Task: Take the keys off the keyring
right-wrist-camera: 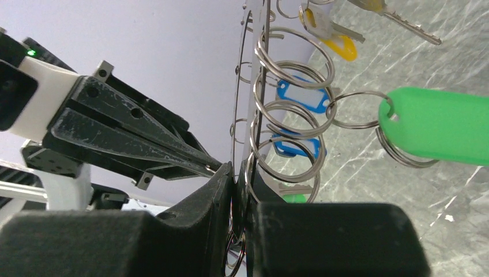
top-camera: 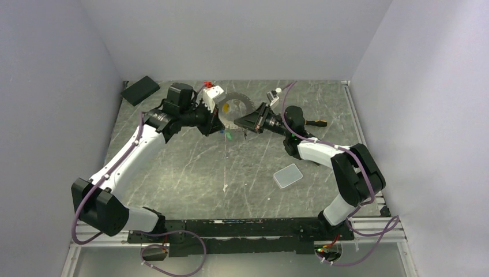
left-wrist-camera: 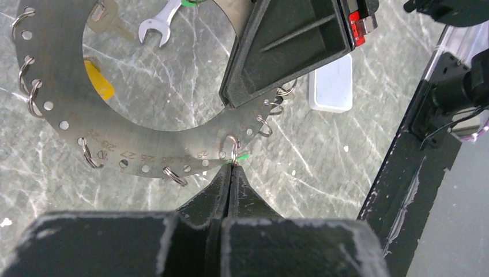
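From above, my left claw (top-camera: 222, 129) and right claw (top-camera: 242, 122) hold one keyring (top-camera: 245, 103) up between them.

Left wrist: my fingers are pressed together, pinching one small ring (left-wrist-camera: 233, 148).

Right wrist: my claw clamps the keyring's edge. I count two keys (right-wrist-camera: 403, 24), two blue tags (right-wrist-camera: 300, 95) and one yellow tag (right-wrist-camera: 343, 46).

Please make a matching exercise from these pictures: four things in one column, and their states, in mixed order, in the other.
Things:
1. keyring
2. pad
3. green tag
4. left pincer

States:
A. lies flat on the table
B. shut, tips at the keyring's rim
C. hangs from a small ring
D. clamped by the right pincer

Pairs: 1-D, 2-A, 3-C, 4-B
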Tool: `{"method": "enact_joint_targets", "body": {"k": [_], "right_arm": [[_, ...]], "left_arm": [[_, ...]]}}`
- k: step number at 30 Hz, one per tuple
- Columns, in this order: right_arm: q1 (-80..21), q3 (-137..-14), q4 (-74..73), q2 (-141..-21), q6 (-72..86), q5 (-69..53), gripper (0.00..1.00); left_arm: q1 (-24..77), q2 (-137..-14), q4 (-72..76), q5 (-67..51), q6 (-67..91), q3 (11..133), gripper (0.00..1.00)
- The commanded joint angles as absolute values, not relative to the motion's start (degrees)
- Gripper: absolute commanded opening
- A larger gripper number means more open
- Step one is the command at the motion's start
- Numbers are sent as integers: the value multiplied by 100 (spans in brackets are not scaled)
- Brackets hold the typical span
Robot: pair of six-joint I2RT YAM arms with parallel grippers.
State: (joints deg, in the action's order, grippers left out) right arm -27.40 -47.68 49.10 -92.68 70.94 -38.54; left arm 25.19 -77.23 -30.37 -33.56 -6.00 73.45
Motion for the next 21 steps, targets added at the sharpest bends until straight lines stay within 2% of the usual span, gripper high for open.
{"method": "enact_joint_targets", "body": {"k": [1, 11, 21], "right_arm": [[-2738, -5084, 4872, -9073, 6517, -3920, 0], [-2742, -5157, 4419, -8959, 6178, -3855, 0], [-2631, -5193, 4164, -8926, 6113, -3728, 0]], "left_arm": [[2678, -7870, -3527, -3070, -1258, 7963, 0], [3168, -8836, -4976, -2054, -1269, 9029, 0], [3325, -9051, -5395, -1909, -1254, 9247, 0]]}}
